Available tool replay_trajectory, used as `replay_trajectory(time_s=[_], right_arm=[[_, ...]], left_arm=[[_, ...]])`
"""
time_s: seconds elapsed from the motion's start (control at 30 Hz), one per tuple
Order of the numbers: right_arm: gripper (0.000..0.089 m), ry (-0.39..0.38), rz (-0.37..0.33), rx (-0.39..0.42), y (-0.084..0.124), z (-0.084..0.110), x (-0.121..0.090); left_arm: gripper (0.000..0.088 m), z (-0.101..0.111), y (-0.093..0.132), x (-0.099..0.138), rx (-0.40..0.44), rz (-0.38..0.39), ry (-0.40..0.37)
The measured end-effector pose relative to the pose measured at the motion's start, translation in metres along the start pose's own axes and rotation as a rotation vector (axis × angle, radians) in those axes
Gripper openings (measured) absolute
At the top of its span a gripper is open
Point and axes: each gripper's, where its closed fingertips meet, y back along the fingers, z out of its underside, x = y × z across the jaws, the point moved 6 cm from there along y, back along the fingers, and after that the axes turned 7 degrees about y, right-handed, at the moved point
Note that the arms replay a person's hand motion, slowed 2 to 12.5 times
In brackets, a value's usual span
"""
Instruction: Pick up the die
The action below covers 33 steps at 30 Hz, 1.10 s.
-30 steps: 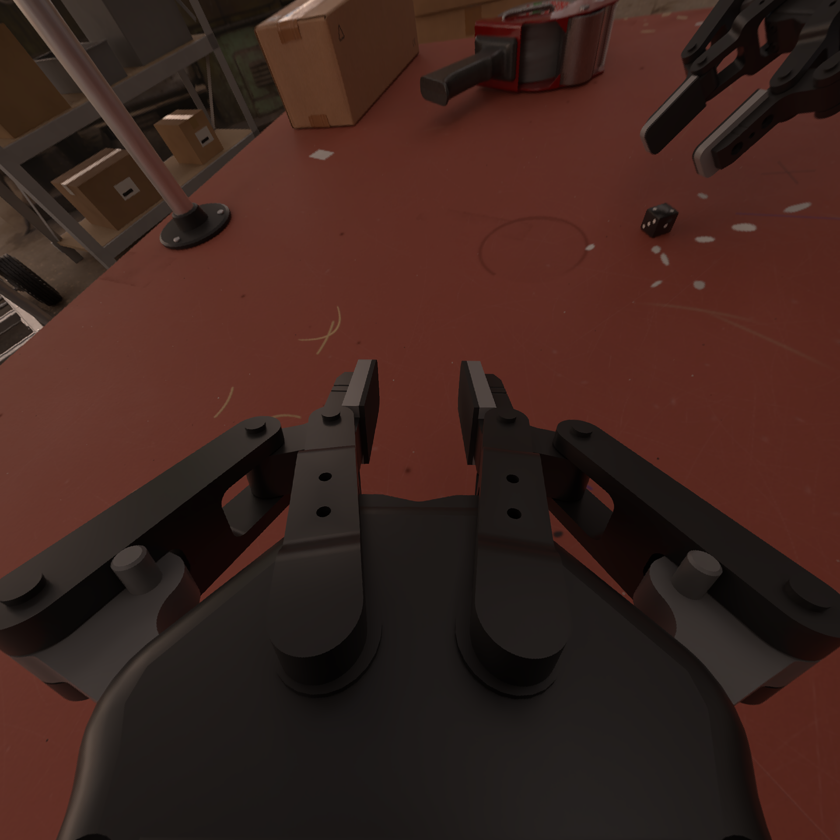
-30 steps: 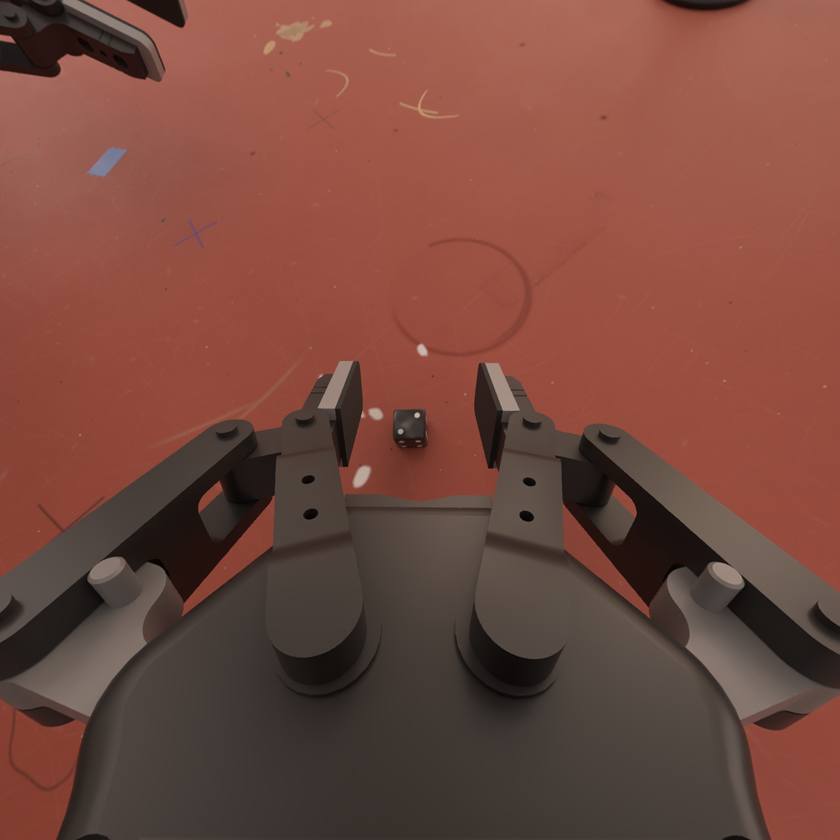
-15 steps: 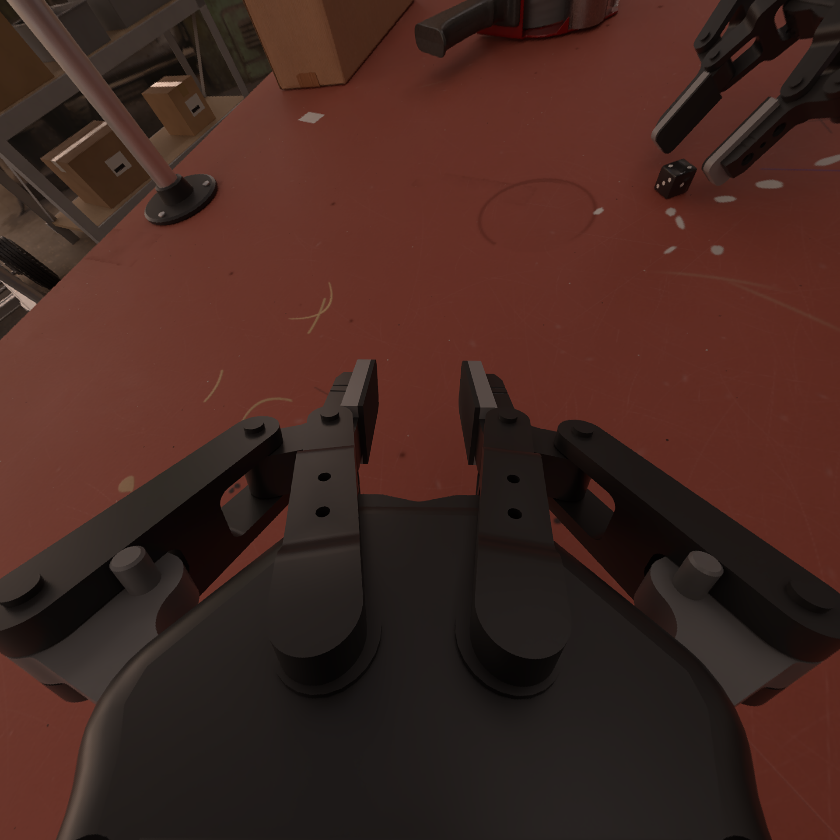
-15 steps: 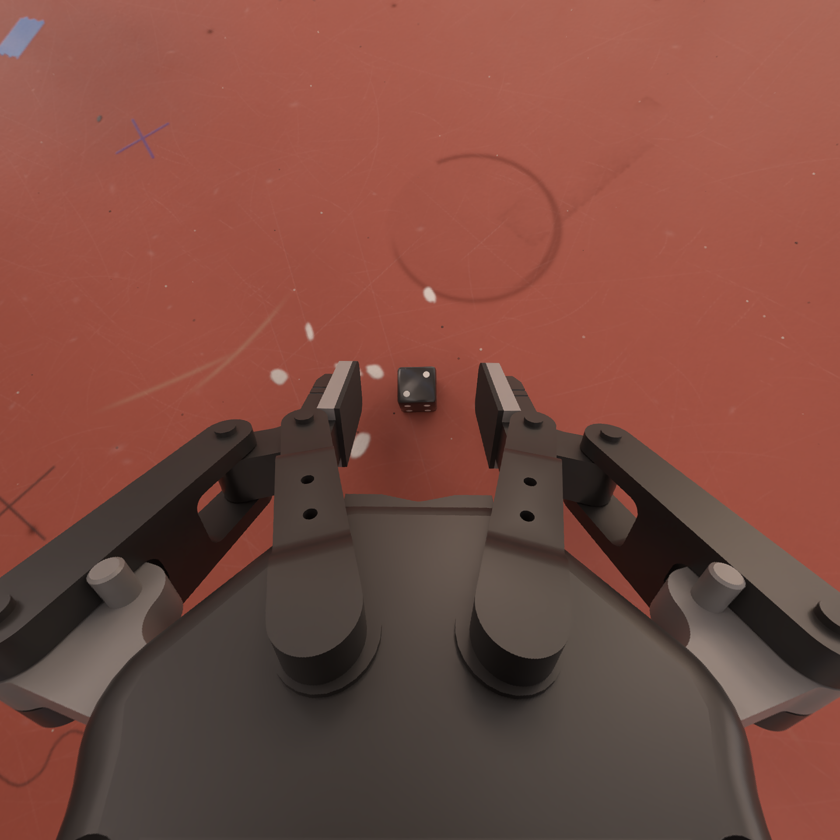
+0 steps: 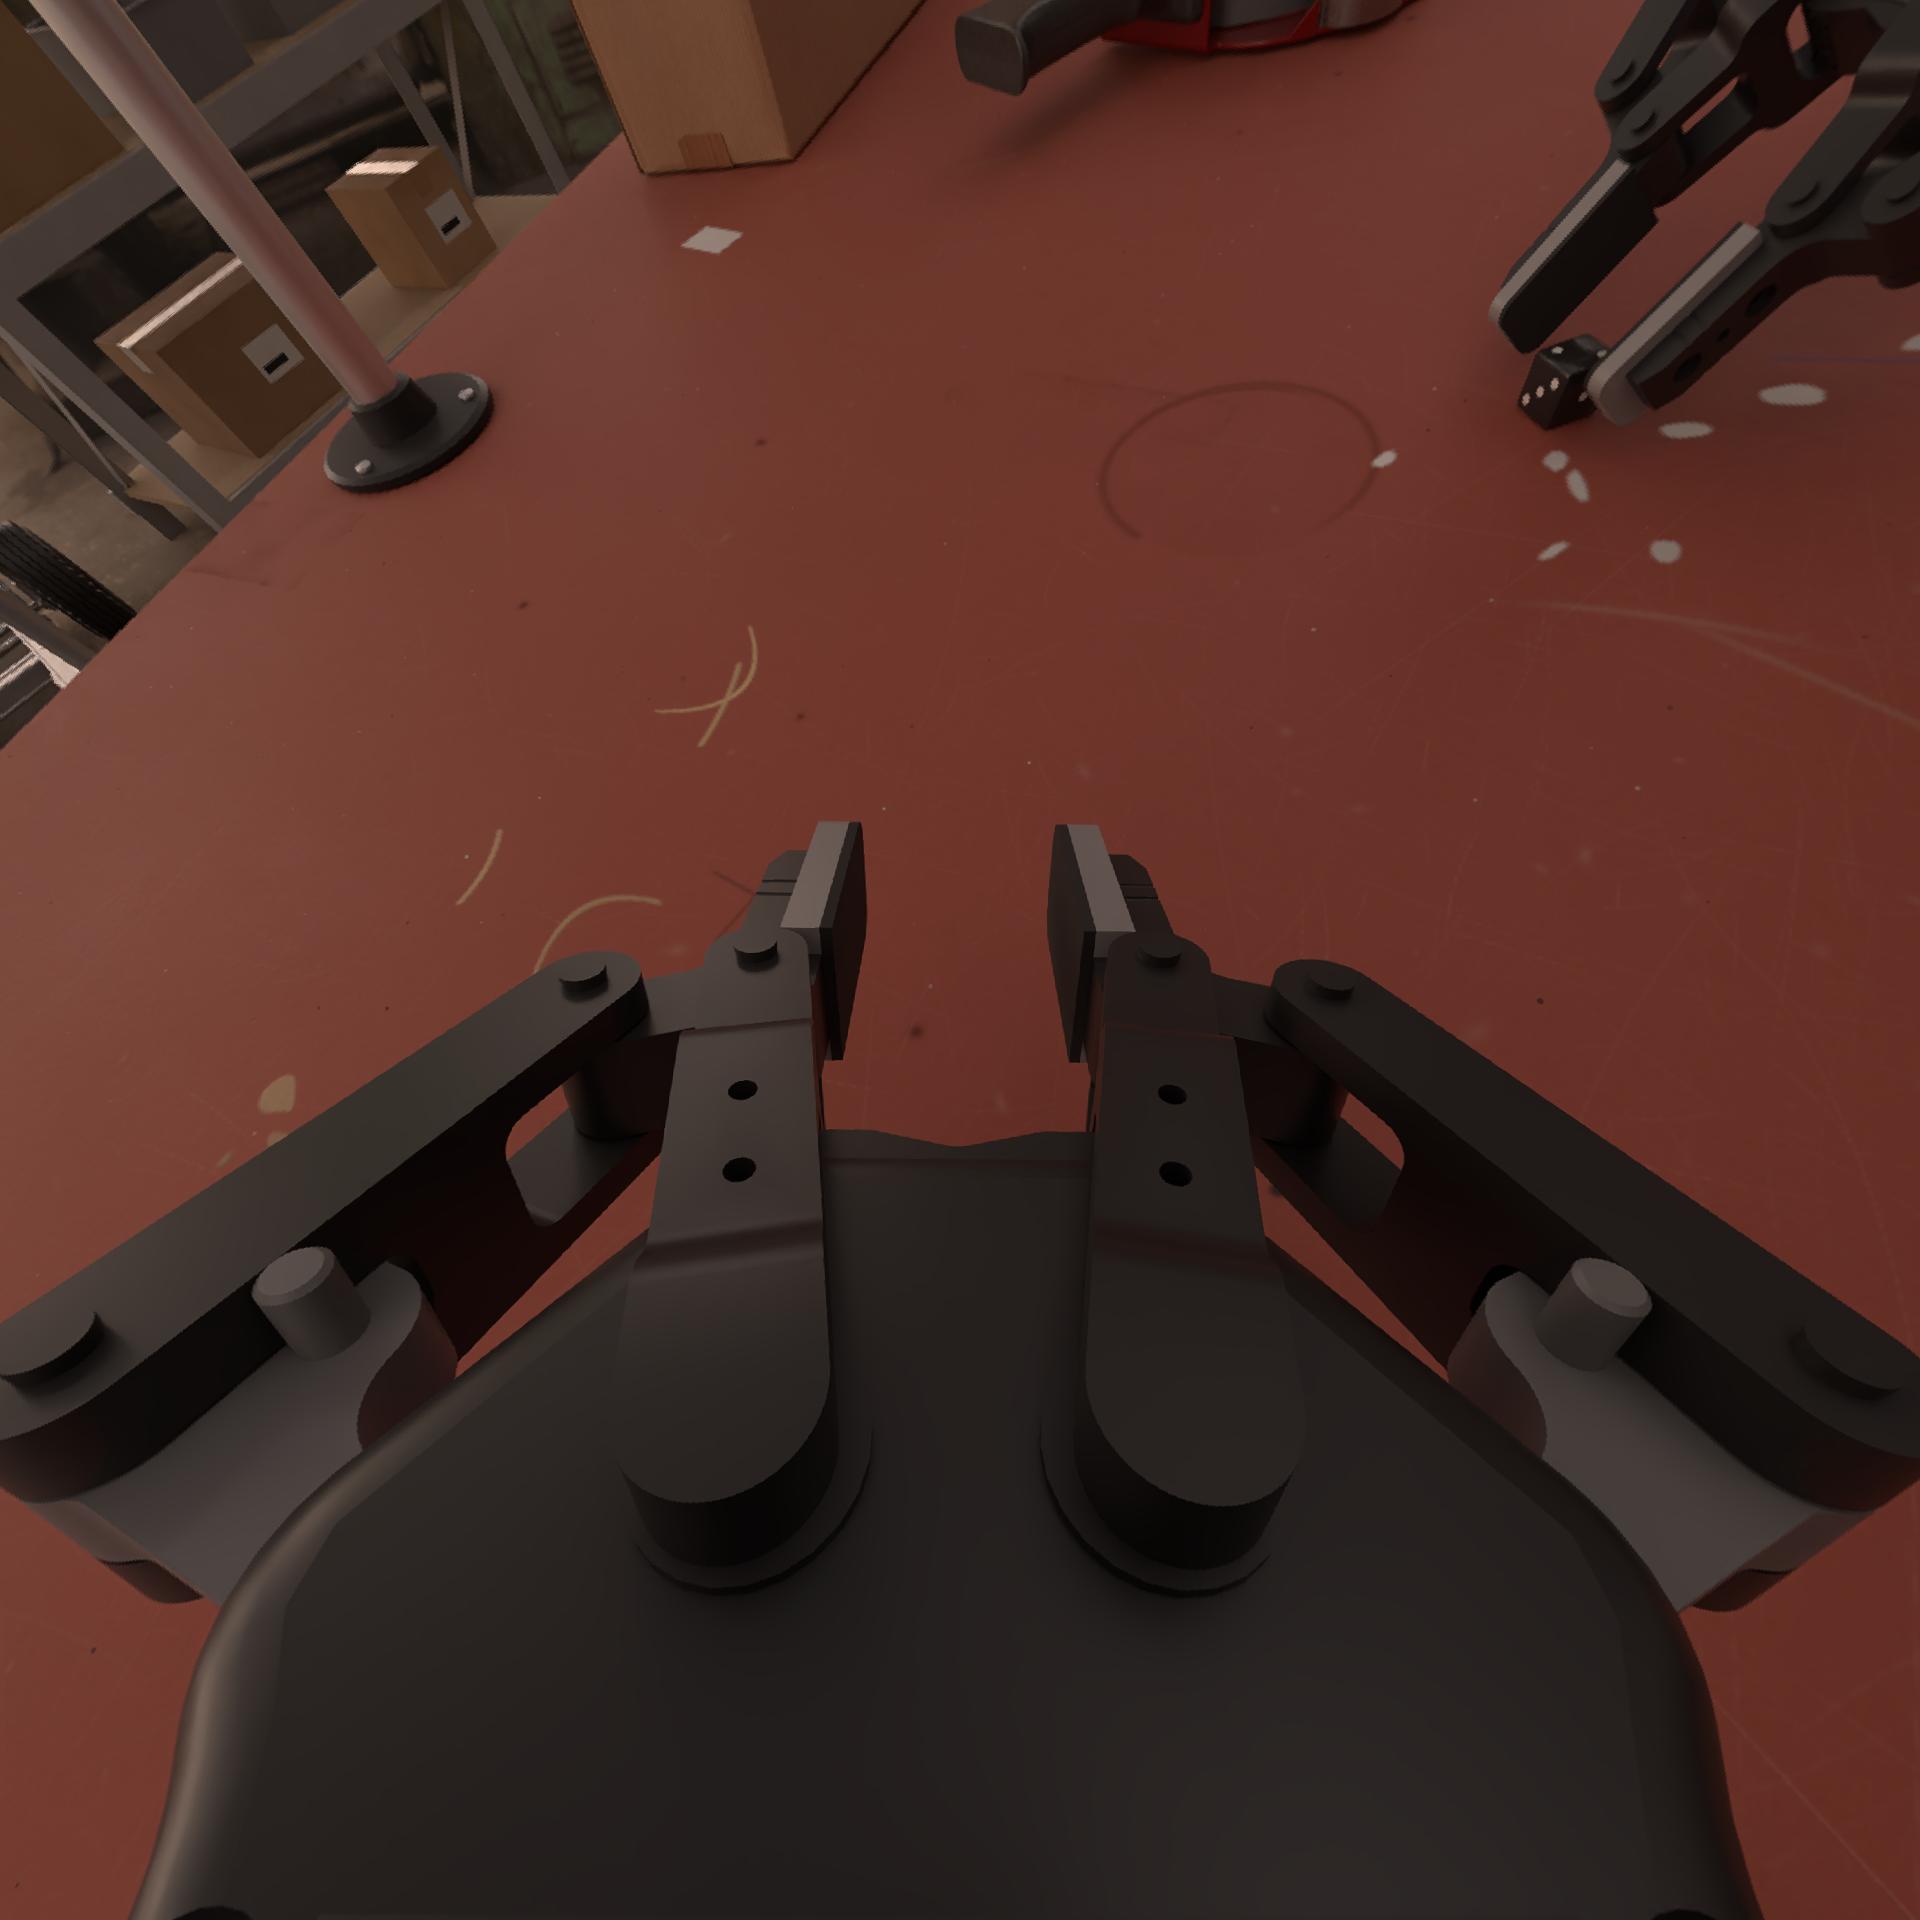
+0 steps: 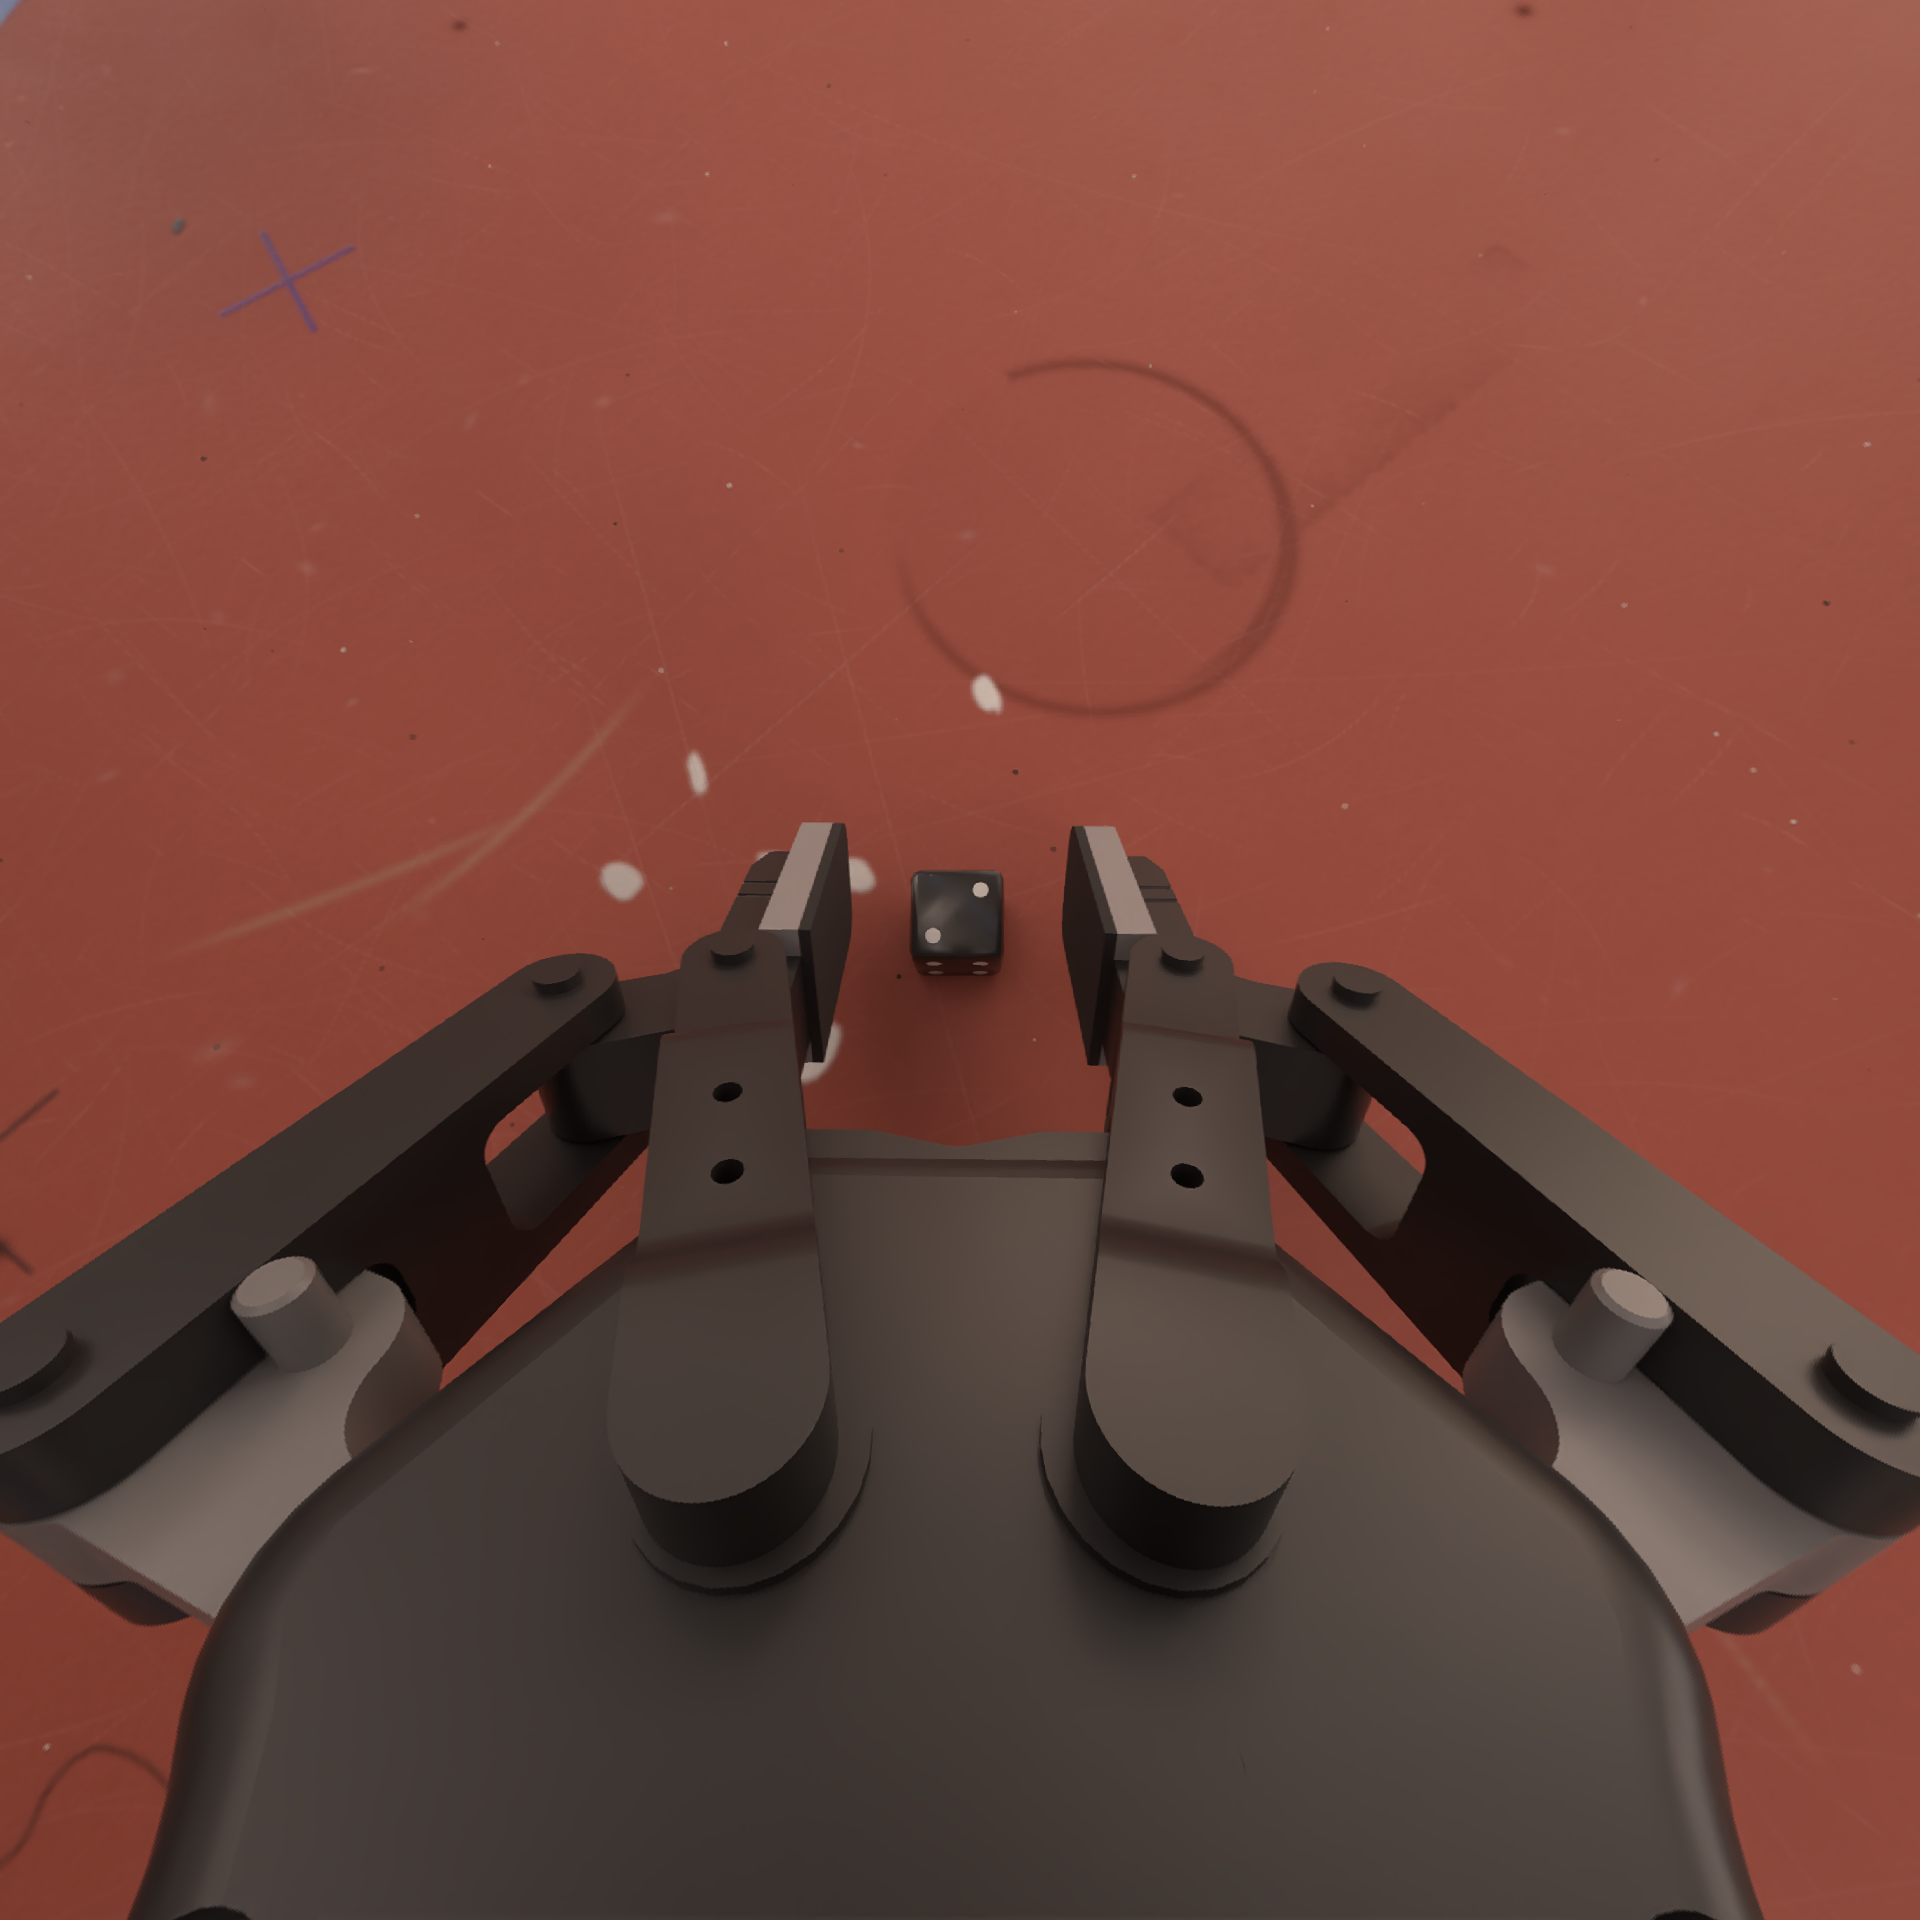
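Black die [image 6: 957, 923]: it sits flat on the worktop between the two pads of my right tool, a two-pip face up, and a gap shows on each side of it in the right wrist view
Red-brown worktop [image 6: 520, 520]: scuffed and scratched, with a dark ring mark [image 6: 1101, 540] beyond the die, a purple cross [image 6: 289, 281] off to the far left, and white flecks [image 6: 621, 881] scattered just left of my right tool
My right tool [image 6: 958, 935]: released, fingers spread with the die in the gap; from the right wrist view neither pad touches it
My right tool seen from the left wrist view [image 5: 1558, 343]: it reaches down at the far right of the worktop, and the die [image 5: 1556, 387] shows at its fingertips, three pips facing that camera; from this angle the nearer finger overlaps the die's edge, so I cannot tell contact here
My left tool [image 5: 956, 935]: released, nothing between its pads, held over bare worktop [image 5: 935, 644] well apart from the die
Cardboard box [image 5: 727, 73]: it stands on the far edge of the worktop, left of centre
Red tape dispenser [image 5: 1164, 21]: it lies at the far edge, right of the cardboard box, its dark handle pointing left
Metal pole [image 5: 239, 197]: it rises from a round black base [image 5: 407, 428] bolted near the worktop's left edge
Shelving [image 5: 156, 343]: beyond the left edge, with smaller cardboard boxes on it
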Motion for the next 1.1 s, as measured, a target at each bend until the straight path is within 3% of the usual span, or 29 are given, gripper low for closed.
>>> replay_trajectory(time_s=[0.2,0.67,1.1], right_arm=[[0.0156,0.021,0.012,-0.01,-0.001,0.0,0.0],[0.0156,0.037,0.075,0.015,-0.006,-0.004,0.003],[0.0156,0.082,0.217,0.076,0.0,-0.008,0.01]], left_arm=[[0.0322,0.004,-0.001,-0.002,-0.023,-0.024,-0.009],[0.0314,0.002,0.009,-0.023,0.008,-0.104,0.048],[0.031,0.003,0.007,-0.021,-0.008,-0.114,0.038]])
